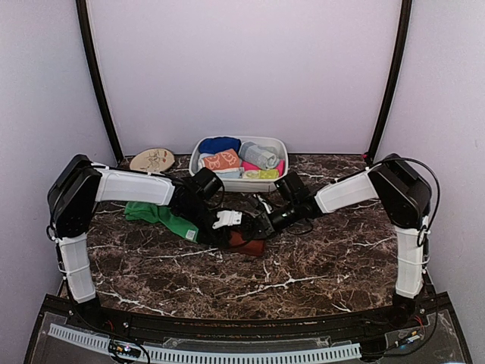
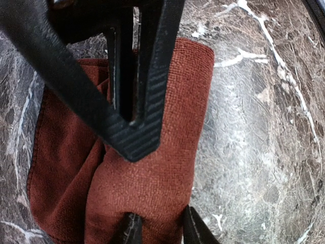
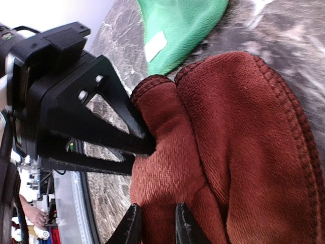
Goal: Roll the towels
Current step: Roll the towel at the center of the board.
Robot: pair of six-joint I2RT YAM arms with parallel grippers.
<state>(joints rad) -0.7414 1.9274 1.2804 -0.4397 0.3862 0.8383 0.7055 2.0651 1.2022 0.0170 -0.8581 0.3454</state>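
**Top view.** Both arms reach inward and meet at the middle of the worktop. The left hand and the right hand flank the rust-brown towel, a small bunched lump between them. The green towel lies spread and loose under the left forearm, apart from both hands. At the back, the white basin holds several compact bundles, among them the orange towel with cream prints.

Judgement: the orange one is done and stowed, the rust-brown one is mid-roll, and the green one is not yet begun. That puts the job at roughly a third, counting these three.

**Left wrist view.** The rust-brown towel lies doubled on the marble, with one thick fold running down toward the camera. That fold sits between the left hand's fingertips. The jaws are narrow and both press into the cloth, so I read this as a pinch. The right hand's black fingers cross the upper part of the cloth from above.

**Right wrist view.** The right hand has its jaws slightly apart with a ridge of the same towel between them. Whether it bites the cloth or only straddles it, I cannot tell. A finger of the left hand digs into the crease just beside that ridge. The roll is loose: two fat lobes, not a tight cylinder. The green towel with its white tag lies flat beyond.
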